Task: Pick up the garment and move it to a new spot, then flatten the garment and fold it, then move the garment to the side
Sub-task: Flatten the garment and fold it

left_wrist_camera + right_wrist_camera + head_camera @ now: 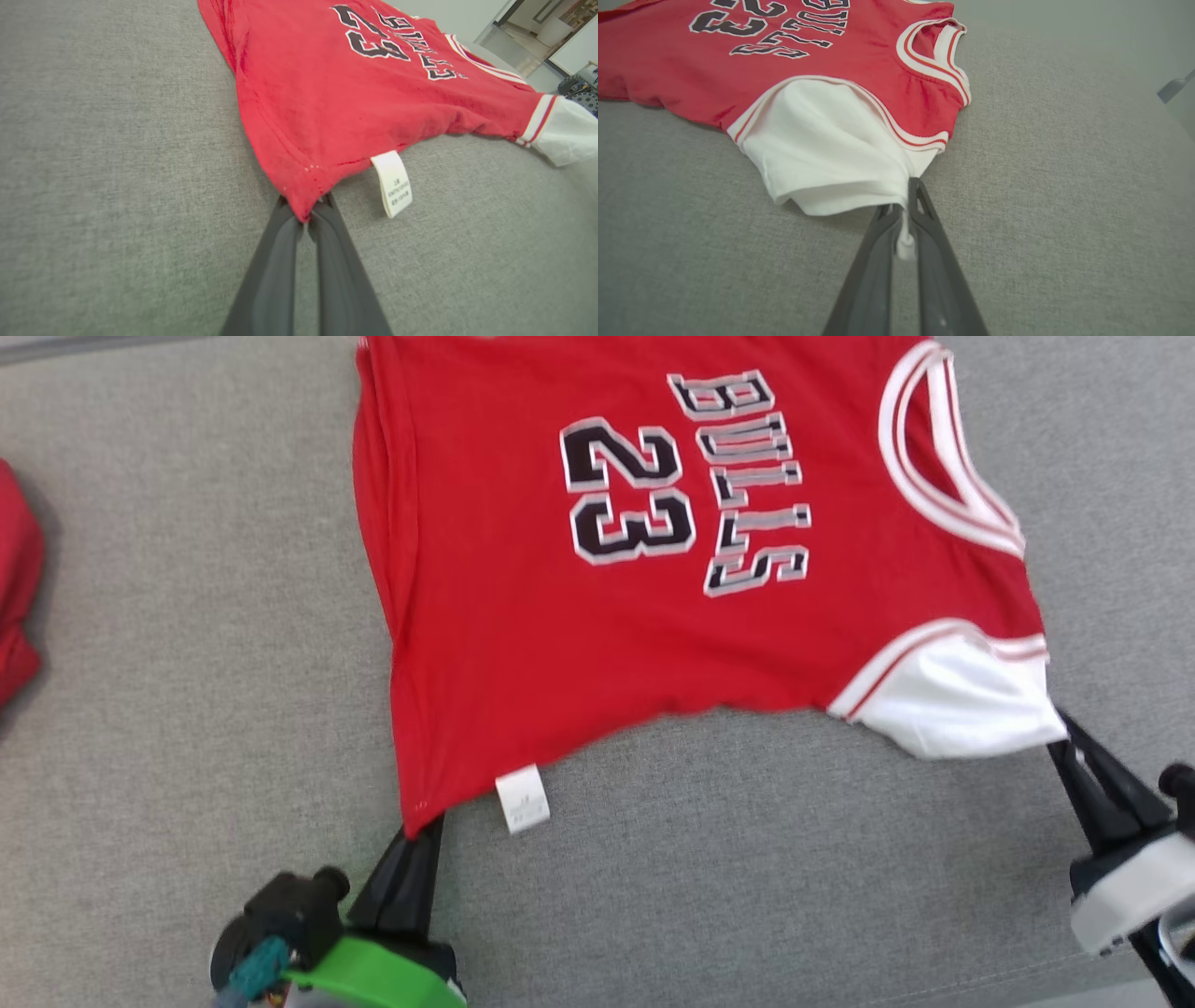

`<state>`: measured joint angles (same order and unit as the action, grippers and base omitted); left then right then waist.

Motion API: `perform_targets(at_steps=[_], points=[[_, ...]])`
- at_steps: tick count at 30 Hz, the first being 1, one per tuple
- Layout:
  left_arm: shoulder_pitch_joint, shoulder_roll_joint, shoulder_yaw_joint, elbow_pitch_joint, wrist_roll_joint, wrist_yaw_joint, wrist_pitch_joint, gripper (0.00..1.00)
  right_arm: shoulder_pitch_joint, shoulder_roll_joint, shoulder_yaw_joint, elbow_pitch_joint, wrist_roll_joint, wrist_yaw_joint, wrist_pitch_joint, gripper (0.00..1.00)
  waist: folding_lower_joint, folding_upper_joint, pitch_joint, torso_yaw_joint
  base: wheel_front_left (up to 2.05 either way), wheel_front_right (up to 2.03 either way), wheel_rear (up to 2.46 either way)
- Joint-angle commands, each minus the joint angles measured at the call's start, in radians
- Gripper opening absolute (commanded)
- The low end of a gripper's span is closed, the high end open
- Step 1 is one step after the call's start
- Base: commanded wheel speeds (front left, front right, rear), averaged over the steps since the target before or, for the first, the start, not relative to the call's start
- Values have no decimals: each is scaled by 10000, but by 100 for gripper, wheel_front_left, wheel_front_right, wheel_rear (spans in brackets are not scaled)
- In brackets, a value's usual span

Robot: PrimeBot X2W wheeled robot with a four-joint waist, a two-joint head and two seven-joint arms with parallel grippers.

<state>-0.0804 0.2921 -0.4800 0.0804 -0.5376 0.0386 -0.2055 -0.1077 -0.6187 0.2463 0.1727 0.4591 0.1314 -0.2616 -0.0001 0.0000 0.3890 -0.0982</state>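
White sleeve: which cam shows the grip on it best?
Right wrist view: the white sleeve is close up, its edge pinched between the fingers of the right gripper. Head view shows the whole sleeve, but the pinch is small. Left wrist view catches the sleeve far off at its right edge.

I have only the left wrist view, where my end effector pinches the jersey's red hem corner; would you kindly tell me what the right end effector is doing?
Observer: The right end effector is shut on the white sleeve of the jersey, with a pinch of white cloth caught between its fingers.
Operator: Thank you. Is anything else lying near the jersey?
Observer: Yes. In the head view a red cloth lies at the far left edge, well apart from the jersey.
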Motion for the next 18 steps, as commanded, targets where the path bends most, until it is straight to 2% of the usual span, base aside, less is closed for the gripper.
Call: perform_targets(at_steps=[1,5,7,9,14,16,18], points=[[768,-34,80,-462,-210,269,-31,0,643,-78,-77,-108,-119,-13,-47,0,1,0,-1828,-10,0,0,0],[2249,-12,4,-1635,-474,819,139,0,1963,-350,-257,-340,166,-15,-48,0,1,0,-1923,166,0,0,0],[2633,-26,-49,-2103,-696,914,315,0,2334,-475,-306,-488,451,-13,-3,0,1,0,-1862,269,0,0,0],[2673,59,-115,-2356,-779,831,554,0,2407,-675,-280,-706,709,-13,243,0,1,0,-1728,344,0,0,0],[1449,22,-120,-2401,-1154,555,1441,0,1263,-1313,558,-1043,1372,-13,1359,0,1,0,-1186,397,0,0,0],[636,133,-117,-2168,-998,458,1892,0,590,-1628,858,-1070,1692,-15,1856,0,1,0,-872,511,0,0,0],[-255,-16,-73,-1876,-1088,393,2277,0,-128,-2028,1166,-1113,2005,-13,2369,0,1,0,-547,620,0,0,0]])
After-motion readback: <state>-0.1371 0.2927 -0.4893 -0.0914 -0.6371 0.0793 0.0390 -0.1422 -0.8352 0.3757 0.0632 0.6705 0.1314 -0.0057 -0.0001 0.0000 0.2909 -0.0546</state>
